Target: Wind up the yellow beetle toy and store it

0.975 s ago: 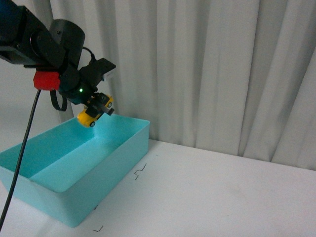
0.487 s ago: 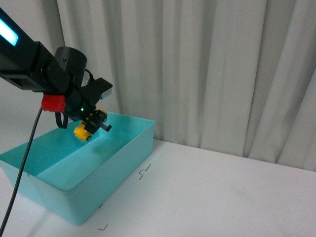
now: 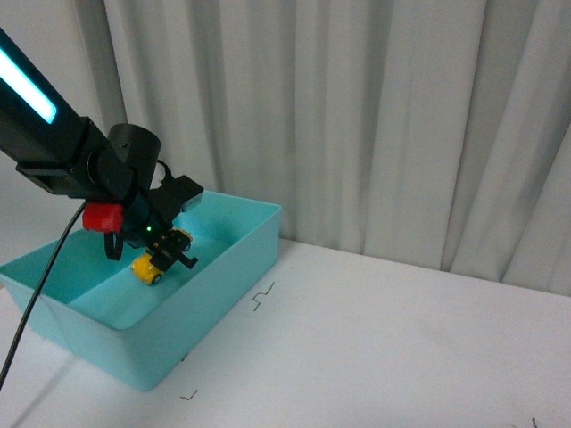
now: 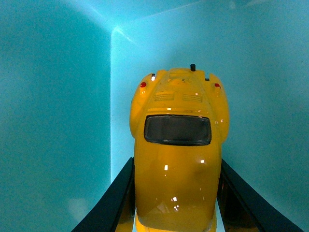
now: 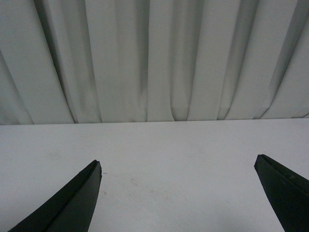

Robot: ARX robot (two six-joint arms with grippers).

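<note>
Clamping the yellow toy car (image 3: 153, 261) between the left jaws, with one dark blade pressed against each flank, plain in the left wrist view. Holding it low inside the blue-green bin (image 3: 234, 252), below the rim and toward the far end, tilted with one end down. Pointing the end with two small red lights away from the wrist, toward a corner of the bin. Cannot tell whether any wheel touches the bin floor. Reaching in from the left with the black left arm (image 3: 80, 165), with a red part near the wrist, a small green light beside it and a glowing strip higher up. Trailing a black cable (image 3: 36, 294) down past the near left wall of the bin. Finding the bin at the left of the white surface (image 3: 384, 330), close before the pale curtain (image 3: 375, 116). Holding the right jaws wide apart, gripping nothing, above bare white surface and facing the curtain.
</note>
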